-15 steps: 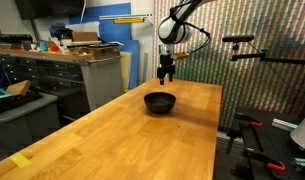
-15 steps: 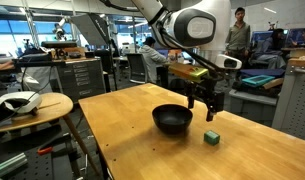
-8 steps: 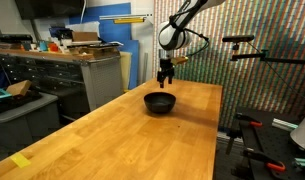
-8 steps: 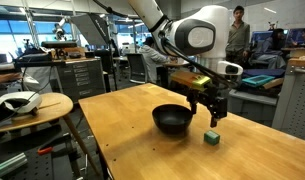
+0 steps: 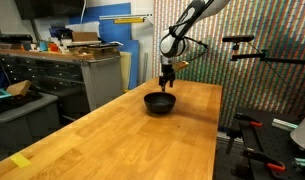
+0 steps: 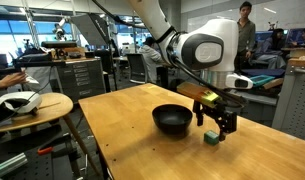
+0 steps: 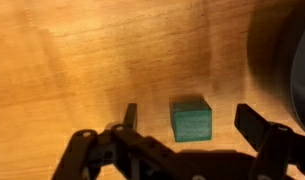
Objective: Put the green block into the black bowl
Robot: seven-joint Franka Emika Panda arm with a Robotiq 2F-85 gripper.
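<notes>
With the end effector [image 7: 190, 116] standing apart, I am aiming at the flat sides of the green block [image 7: 191, 121], lower centre, probably light and stiff.

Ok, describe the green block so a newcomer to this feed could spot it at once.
Start at the long wooden table and find the black bowl on it. Beside the bowl, on bare wood under the open gripper, sits the green block. It is the only small, square-edged green thing there.
</notes>
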